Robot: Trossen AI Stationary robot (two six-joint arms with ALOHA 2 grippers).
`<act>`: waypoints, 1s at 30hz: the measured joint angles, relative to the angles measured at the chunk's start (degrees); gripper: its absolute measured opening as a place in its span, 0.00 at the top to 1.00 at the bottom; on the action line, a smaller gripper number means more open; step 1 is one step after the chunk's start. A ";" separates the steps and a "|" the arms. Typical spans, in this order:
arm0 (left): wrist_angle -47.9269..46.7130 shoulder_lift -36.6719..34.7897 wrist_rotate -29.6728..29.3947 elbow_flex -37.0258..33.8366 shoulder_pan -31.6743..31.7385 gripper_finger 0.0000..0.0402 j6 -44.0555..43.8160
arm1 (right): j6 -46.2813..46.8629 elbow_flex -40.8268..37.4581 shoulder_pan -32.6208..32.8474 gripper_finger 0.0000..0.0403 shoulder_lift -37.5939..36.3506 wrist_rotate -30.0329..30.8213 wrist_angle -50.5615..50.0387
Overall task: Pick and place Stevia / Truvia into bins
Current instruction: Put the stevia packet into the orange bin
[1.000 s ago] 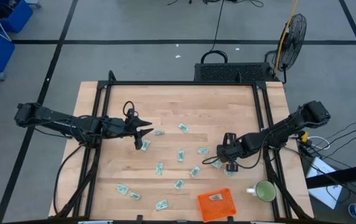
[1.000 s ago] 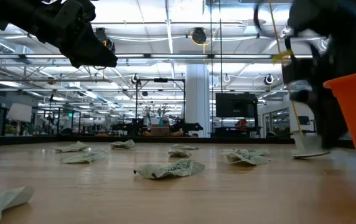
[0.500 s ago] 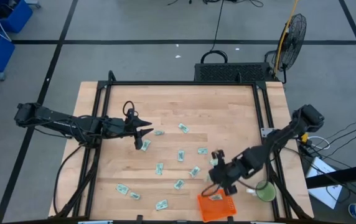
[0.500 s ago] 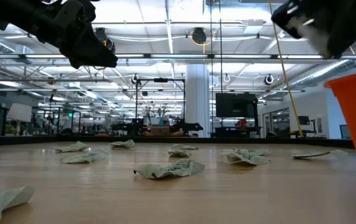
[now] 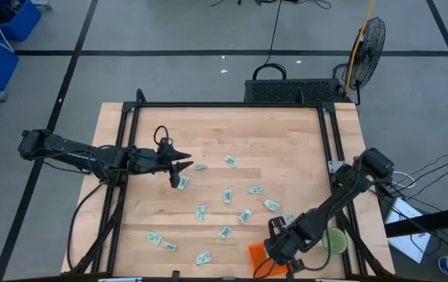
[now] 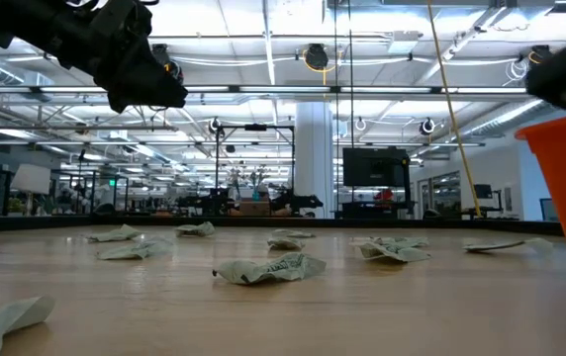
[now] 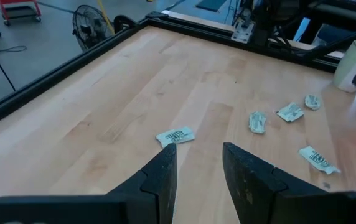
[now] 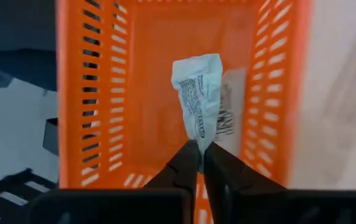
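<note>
One sachet [image 8: 198, 93] is pinched between the tips of the right gripper [image 8: 200, 152], fingers nearly closed on its bottom edge, and it sticks straight out from the fingertips with its long axis running along the gripper's own line. Directly past it is the open mouth of the orange basket [image 8: 78, 93], so the packet hangs square over the middle of the basket, with another sachet already lying on the floor inside. From overhead the right gripper [image 5: 280, 249] sits right on top of the orange basket [image 5: 255, 252] at the table's near edge, next to the green mug [image 5: 334, 241]. So I'd say the drop only needs the fingers to let go; nothing has to shift sideways first.

The left gripper [image 7: 196, 163] hovers above the table way over on the other side, fingers apart and holding nothing, with a loose sachet [image 7: 175, 136] just ahead of its tips. The rest of the sachets [image 5: 228, 196] are scattered across the middle of the wooden table [image 5: 271, 133], between the two arms.
</note>
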 joint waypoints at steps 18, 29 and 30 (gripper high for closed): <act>-0.78 0.82 2.79 -0.02 -5.62 0.66 -0.29 | 0.51 0.00 -2.37 0.73 -6.51 0.18 0.30; -0.01 18.67 -3.72 -0.02 -5.24 0.66 1.75 | -14.83 -0.01 -3.91 0.75 -17.20 20.89 -4.69; 0.09 20.48 -5.04 -0.02 -4.77 0.66 1.16 | -15.07 -0.02 -4.14 0.75 -18.21 22.31 -5.30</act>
